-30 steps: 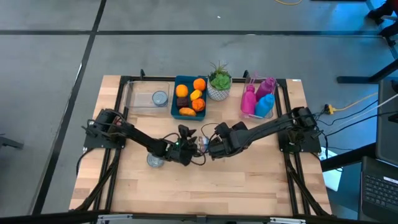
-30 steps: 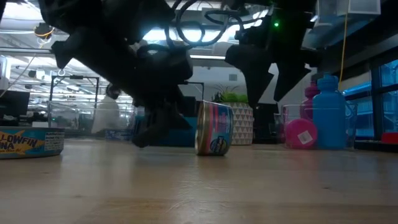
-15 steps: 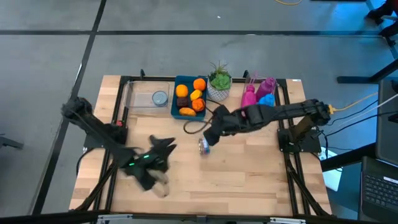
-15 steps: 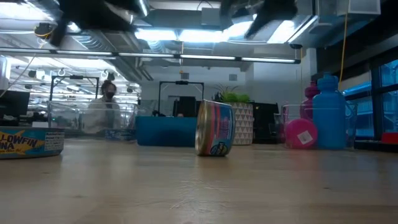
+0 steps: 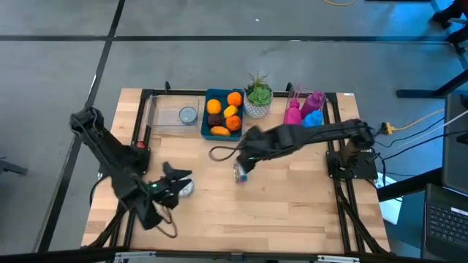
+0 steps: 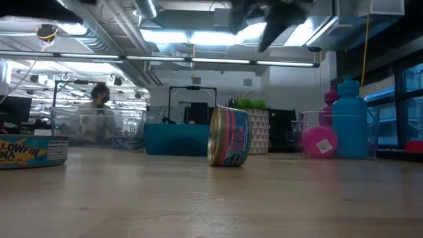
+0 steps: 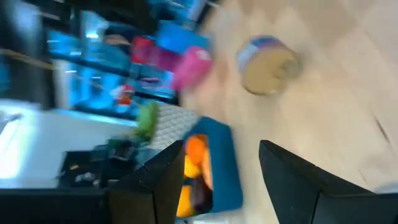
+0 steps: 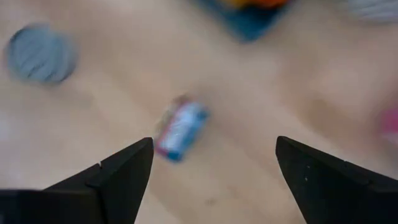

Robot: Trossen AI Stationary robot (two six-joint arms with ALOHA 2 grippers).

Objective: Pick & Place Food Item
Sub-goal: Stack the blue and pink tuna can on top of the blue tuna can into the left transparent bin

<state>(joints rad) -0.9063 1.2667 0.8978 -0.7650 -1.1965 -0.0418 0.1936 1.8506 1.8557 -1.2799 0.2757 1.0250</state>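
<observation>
Now I'm hovering the right gripper (image 8: 208, 171), wide open and empty, above the can (image 8: 180, 130) balancing on its edge below; a clumsy descent risks rolling it away.

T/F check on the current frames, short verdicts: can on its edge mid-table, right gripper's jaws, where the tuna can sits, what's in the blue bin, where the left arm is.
1. The can mid-table stands on its edge. True.
2. The right gripper is clamped on that can. False: its jaws are wide open, and it hangs above the can with nothing held.
3. The flat tuna can lies on the table, apart from the edge-standing can. True.
4. The blue bin is empty. False: it holds orange and dark food pieces.
5. The left gripper is over the blue bin. False: it is at the table's front left, near the flat tuna can.
</observation>
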